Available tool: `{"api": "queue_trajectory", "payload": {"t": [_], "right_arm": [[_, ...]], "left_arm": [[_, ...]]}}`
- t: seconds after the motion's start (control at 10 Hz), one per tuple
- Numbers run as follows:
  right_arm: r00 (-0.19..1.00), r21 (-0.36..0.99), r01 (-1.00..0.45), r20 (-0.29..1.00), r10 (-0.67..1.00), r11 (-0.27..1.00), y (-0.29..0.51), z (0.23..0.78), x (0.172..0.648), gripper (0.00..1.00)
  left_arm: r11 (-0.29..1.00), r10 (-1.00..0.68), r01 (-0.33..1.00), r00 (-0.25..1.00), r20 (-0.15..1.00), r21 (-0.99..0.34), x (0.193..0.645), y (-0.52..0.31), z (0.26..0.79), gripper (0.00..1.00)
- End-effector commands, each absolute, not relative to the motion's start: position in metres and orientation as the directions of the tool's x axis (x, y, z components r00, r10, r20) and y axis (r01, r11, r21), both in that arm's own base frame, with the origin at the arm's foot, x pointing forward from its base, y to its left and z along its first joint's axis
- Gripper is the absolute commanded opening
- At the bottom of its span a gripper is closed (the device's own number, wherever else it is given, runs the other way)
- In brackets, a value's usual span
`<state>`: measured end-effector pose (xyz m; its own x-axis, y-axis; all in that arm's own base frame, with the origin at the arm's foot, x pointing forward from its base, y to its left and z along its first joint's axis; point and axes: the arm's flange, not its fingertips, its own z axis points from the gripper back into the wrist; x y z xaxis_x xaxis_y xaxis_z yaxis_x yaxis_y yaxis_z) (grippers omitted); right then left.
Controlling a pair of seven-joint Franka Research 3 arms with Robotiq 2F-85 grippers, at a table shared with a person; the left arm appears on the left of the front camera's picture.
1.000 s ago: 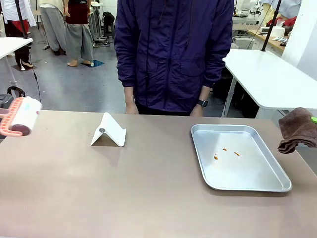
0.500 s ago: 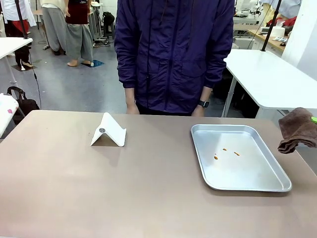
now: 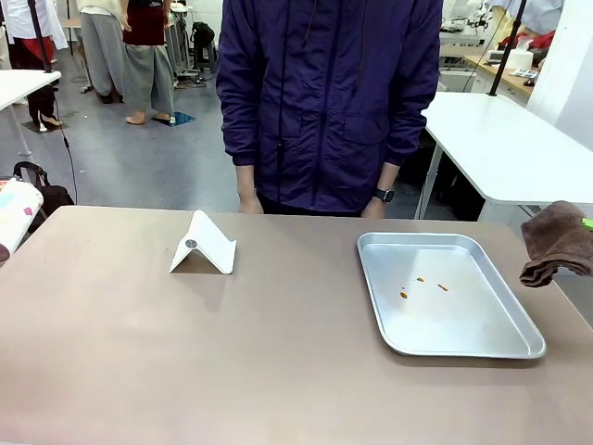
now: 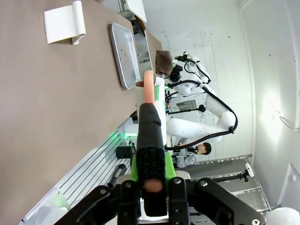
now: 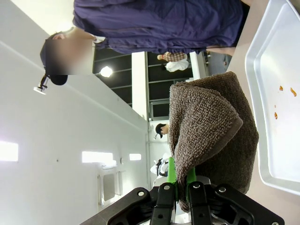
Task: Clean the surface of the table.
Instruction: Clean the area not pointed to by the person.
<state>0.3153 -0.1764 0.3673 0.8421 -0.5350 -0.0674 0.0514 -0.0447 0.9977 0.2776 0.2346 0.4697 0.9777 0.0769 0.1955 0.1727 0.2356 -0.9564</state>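
Roller (image 3: 17, 213) reappears in closed left jaws; right jaws pinch towel (image 5: 211, 136).

A workshop-like lab: tan worktable (image 3: 505, 148), grey floor (image 3: 139, 167), cluttered bench (image 3: 505, 65) behind.

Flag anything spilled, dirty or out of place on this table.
Three small orange-brown specks lie inside the silver tray, near its middle, like spilled sauce or crumbs. The tan table itself looks unmarked, and the white folded stand sits upright on it. Nothing else stands out.
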Motion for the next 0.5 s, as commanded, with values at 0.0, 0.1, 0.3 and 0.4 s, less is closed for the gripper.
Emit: {"api": "queue_trajectory", "payload": {"t": [0.0, 0.1, 0.3, 0.4], "right_arm": [[0.839, 0.997, 0.057, -0.071, -0.539, -0.043, -0.1755, 0.3730, 0.3158, 0.00], [0.839, 0.997, 0.057, -0.071, -0.539, -0.043, -0.1755, 0.3730, 0.3158, 0.00], [0.839, 0.997, 0.057, -0.071, -0.539, -0.043, -0.1755, 0.3730, 0.3158, 0.00], [0.842, 0.998, 0.051, -0.067, -0.535, -0.045, -0.1764, 0.3673, 0.3153, 0.07]], "left_arm": [[0.223, 0.088, 0.175, 0.976, 0.199, -0.959, 0.2766, 0.2329, 0.4715, 0.22], [0.223, 0.088, 0.175, 0.976, 0.199, -0.959, 0.2766, 0.2329, 0.4715, 0.22], [0.223, 0.088, 0.175, 0.976, 0.199, -0.959, 0.2766, 0.2329, 0.4715, 0.22], [0.223, 0.088, 0.175, 0.976, 0.199, -0.959, 0.2766, 0.2329, 0.4715, 0.22]]}}
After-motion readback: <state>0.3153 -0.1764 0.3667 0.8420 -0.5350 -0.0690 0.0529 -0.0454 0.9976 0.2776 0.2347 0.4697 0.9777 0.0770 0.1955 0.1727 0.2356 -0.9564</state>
